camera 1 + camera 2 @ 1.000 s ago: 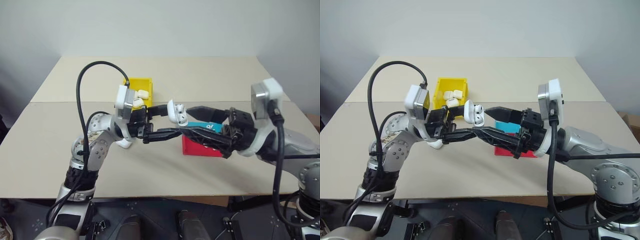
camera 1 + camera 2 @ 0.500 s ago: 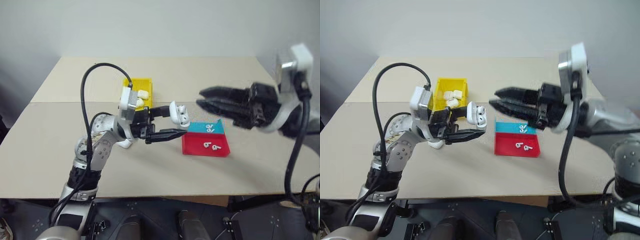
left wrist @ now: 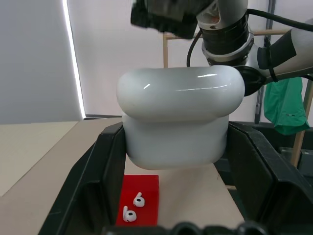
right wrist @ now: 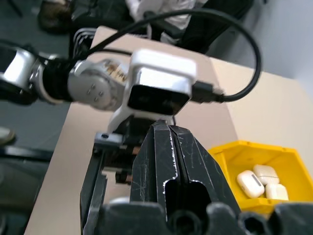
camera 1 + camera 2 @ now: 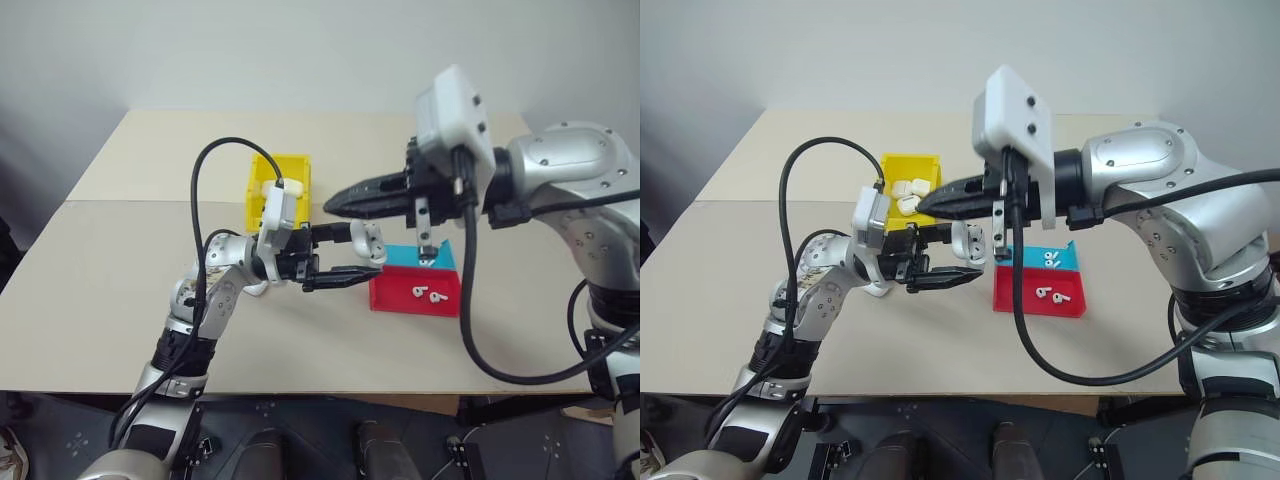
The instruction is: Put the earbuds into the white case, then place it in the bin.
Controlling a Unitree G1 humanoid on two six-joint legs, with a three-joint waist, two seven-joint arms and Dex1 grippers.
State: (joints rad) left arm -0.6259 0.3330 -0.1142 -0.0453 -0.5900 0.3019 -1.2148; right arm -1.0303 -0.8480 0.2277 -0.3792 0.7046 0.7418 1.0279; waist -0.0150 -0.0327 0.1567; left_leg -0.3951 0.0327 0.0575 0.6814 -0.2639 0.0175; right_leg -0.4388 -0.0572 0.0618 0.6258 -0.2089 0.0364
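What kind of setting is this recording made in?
Probably a lab or test room: a plain beige table against a bare white wall, set with a small yellow plastic bin and shallow red tray of white earbuds.

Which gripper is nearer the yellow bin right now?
Right. The shut right gripper has its tip over the yellow bin. The left gripper, shut on the white case, is in front of the bin, toward the red tray.

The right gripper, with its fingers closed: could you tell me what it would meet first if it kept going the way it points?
Probably the left arm's white wrist camera housing, just past the right gripper; depth is uncertain.
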